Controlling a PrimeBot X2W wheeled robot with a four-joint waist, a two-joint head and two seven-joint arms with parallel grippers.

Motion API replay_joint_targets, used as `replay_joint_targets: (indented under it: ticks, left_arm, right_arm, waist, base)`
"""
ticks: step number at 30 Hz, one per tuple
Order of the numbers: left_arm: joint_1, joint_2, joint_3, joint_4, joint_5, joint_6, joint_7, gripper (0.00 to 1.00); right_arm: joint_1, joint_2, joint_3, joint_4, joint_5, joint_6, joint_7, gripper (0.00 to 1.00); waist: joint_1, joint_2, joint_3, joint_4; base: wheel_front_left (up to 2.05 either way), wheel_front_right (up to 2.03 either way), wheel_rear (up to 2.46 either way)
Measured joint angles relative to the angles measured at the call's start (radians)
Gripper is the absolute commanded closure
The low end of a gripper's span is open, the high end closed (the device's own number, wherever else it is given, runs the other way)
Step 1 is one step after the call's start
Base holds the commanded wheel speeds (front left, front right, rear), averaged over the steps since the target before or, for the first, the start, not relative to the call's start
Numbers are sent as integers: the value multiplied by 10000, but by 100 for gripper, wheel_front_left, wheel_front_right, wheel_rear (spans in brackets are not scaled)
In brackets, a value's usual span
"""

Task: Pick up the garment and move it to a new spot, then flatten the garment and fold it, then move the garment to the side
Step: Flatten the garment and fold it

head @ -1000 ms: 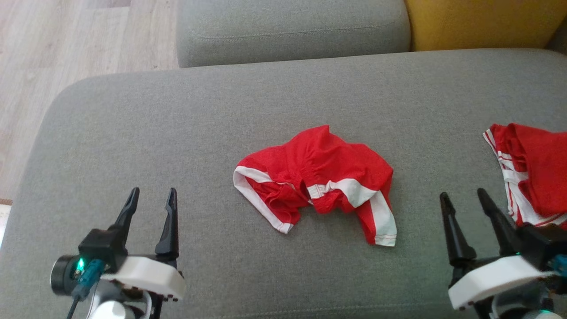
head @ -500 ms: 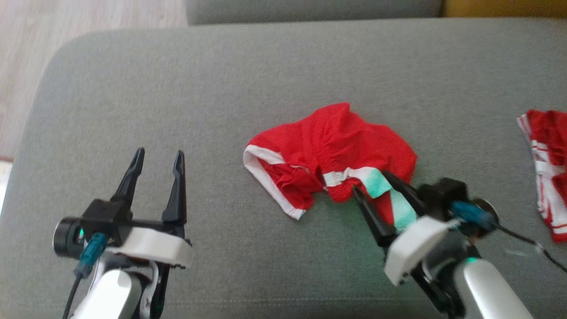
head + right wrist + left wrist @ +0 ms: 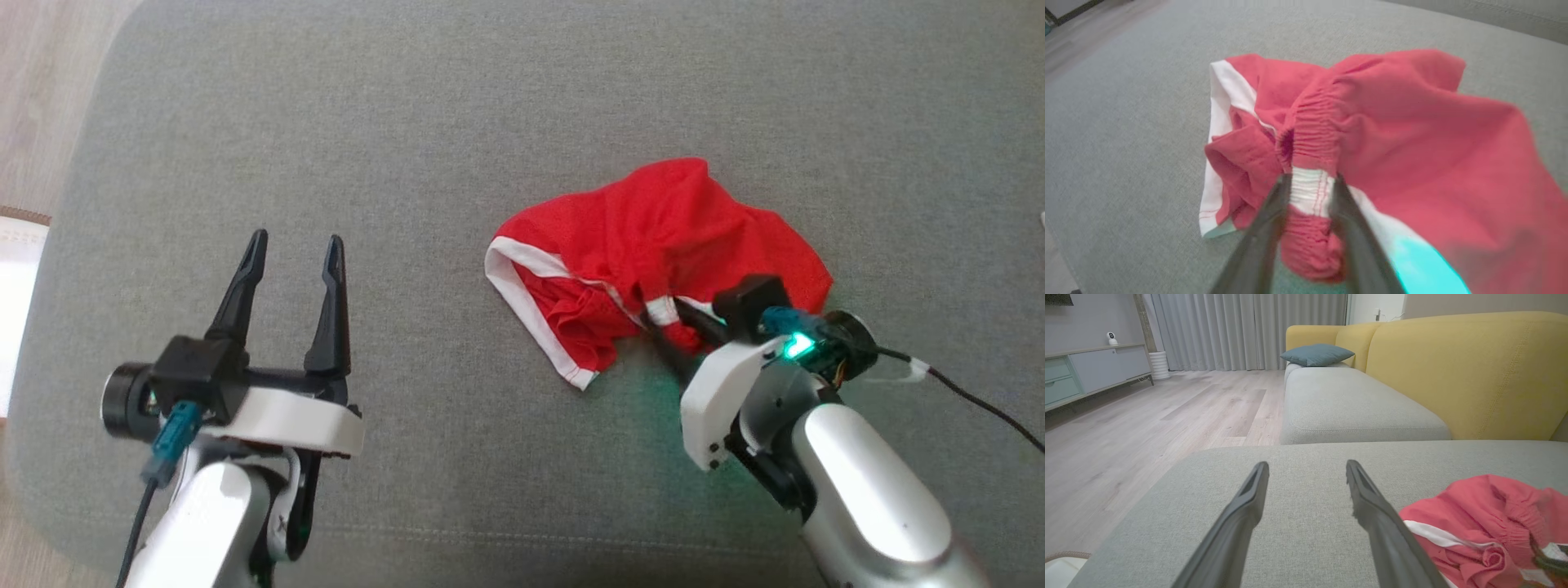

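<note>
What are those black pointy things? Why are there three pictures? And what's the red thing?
Those are a robot's two grippers, like pinching hands. One picture looks down from its head; the other two come from small cameras on its wrists. On a grey sofa cushion lie crumpled red shorts with white trim. The left gripper is open over bare cushion, holding nothing. The right gripper has its fingers on either side of the white waistband; whether it is pinching tight, I can't tell.
</note>
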Motion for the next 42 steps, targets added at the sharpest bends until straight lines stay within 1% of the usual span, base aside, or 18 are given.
replay_joint_targets:
  ticks: [2,5,11,15,17,18,19,20,25,28,30,31,32,35,37,42]
  left_arm:
    - [-50,-4,2,12,75,0,-48,0]
    - [-47,-6,4,13,75,2,-86,0]
    - [-44,-10,-4,12,75,2,-88,0]
    - [-44,-6,-33,8,75,2,-86,0]
    - [-47,-6,-52,-4,75,0,-86,0]
    - [-48,-6,-56,-4,75,0,-86,0]
    - [-48,-4,-56,-4,75,0,-86,0]
    - [-51,0,-56,-4,75,0,-86,0]
    - [-51,12,-59,2,75,2,-86,0]
    - [-41,17,-77,15,67,4,-84,0]
    - [-25,25,-84,36,65,6,-82,0]
    - [-10,31,-86,44,63,8,-82,0]
    - [-10,31,-86,44,63,8,-82,0]
    - [125,48,-82,50,2,40,-82,0]
    - [341,69,-79,48,-38,107,-71,0]
    - [785,121,-82,8,-104,190,-38,0]
  right_arm:
    - [2,86,-203,-2,4,0,-213,100]
    - [53,303,-828,-330,207,0,-686,100]
    - [474,748,-3080,-1287,646,0,-1394,100]
    - [1016,951,-4767,-1204,1141,0,-1639,100]
    - [1171,974,-5256,-897,1225,0,-1712,100]
    - [1223,980,-5379,-708,1313,0,-1718,72]
    - [1269,999,-5434,-529,1333,0,-1779,7]
    - [1294,1041,-5432,-397,1375,0,-1885,0]
    - [1295,1135,-5219,-359,1582,0,-2798,0]
    - [1339,1055,-4961,-890,1346,0,-3285,0]
    - [1547,853,-4805,-1465,1099,0,-3498,0]
    - [1700,792,-4803,-1760,984,0,-3534,0]
    - [1700,792,-4803,-1760,984,0,-3534,0]
    - [2278,713,-4788,-2652,585,0,-3542,0]
    - [2672,721,-4744,-3177,366,0,-3381,0]
    - [3651,895,-4729,-4172,226,0,-2938,0]
  waist:
    - [0,0,-38,-16]
    - [0,0,-107,-113]
    - [0,0,-224,-400]
    - [-1,0,-205,-554]
    - [-1,0,-145,-589]
    - [0,0,-113,-604]
    - [0,0,-83,-624]
    - [0,0,-57,-645]
    - [0,0,-80,-761]
    - [-1,0,-221,-808]
    - [-1,0,-351,-837]
    - [-1,0,-420,-853]
    - [-1,0,-420,-853]
    - [-1,0,-653,-903]
    - [-1,0,-812,-946]
    - [-1,0,-1102,-1026]
  base:
    - [0,0,0]
    - [0,0,0]
    - [0,0,0]
    - [0,0,0]
    - [0,0,0]
    - [0,0,0]
    - [0,0,0]
    - [0,0,0]
    - [0,0,0]
    - [0,0,0]
    - [0,0,0]
    - [0,0,0]
    - [0,0,0]
    - [0,0,0]
    - [0,0,0]
    - [0,0,0]
